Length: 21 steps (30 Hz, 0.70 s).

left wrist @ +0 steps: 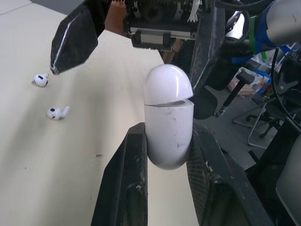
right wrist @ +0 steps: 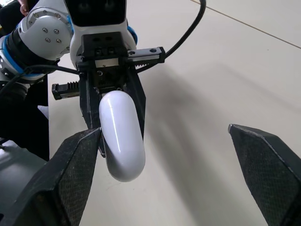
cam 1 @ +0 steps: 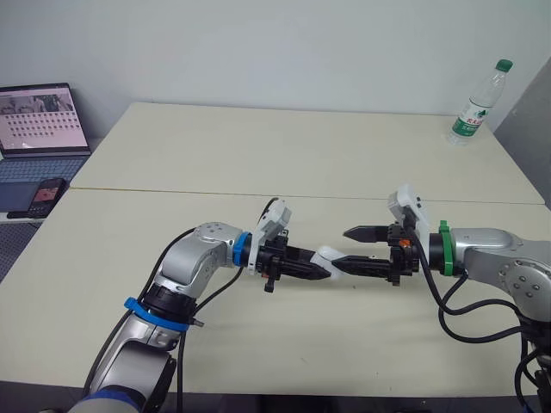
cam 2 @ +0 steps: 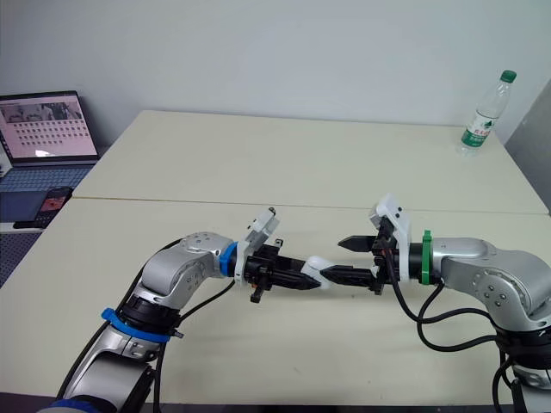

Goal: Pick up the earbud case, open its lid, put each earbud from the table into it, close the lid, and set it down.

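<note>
1. Pickup done: left hand is clamped on the lower half of the case, held off the counter at the near-middle, btwn both arms.
2. Lid looks shut or cracked a hair at the seam, so the opening step seems in progress, not done.
3. Right hand has its fingers wide apart and holds nothing, w/ one finger just beside the lid.
4. Left to do: open lid, load first earbud and second earbud, both lying on the counter near each other, well apart from the case; then close and set down.
5. Counter: pale, two slabs w/ a seam across. Water bottle at far right corner.
6. Room: plain light wall; laptop and phone on a side desk to the left.
</note>
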Tool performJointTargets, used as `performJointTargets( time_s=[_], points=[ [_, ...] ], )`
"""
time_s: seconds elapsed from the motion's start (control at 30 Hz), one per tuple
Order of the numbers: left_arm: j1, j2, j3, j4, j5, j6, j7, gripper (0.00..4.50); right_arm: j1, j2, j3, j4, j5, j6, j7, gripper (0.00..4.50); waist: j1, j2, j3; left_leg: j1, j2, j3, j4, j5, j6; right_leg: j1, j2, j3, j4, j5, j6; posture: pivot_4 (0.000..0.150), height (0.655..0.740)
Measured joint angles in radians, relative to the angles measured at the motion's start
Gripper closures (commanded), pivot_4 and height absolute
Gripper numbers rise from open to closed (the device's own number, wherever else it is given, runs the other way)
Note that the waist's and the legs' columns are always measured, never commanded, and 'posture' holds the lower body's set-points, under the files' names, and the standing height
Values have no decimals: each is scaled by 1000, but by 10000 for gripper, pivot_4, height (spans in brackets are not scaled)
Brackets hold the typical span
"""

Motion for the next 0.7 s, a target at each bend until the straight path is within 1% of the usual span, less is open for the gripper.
performJointTargets(
  time_s=[0.23,0.4,0.53,0.6,0.7],
  points=[
    [17,3,-9,-1,15,-16,0,37573,-11,-3,-63,34,-21,10,-22,0,0,0,0,0,0,0,0,0,0,0,0,0,1,0,0,1500,7362],
    [81,21,4,-2,23,-46,32,37573,9,-29,-105,27,-40,14,-33,0,0,0,0,0,0,0,0,0,0,-1,0,0,1,0,0,1500,7362],
    [151,52,73,-3,34,-88,94,37573,115,-77,-92,21,-157,-32,-40,0,0,0,0,0,0,1,0,0,0,-1,-1,1,1,0,0,1500,7362],
    [170,48,105,-19,34,-99,139,37573,147,-103,-32,21,-244,-83,-37,0,0,0,0,0,0,1,0,0,0,-1,-1,1,1,0,0,1500,7362],
    [211,48,150,-90,28,-105,206,37573,176,-124,65,35,-372,-141,-34,0,-1,0,0,0,0,2,0,0,0,-1,-2,1,1,0,0,1500,7362]
  ],
)
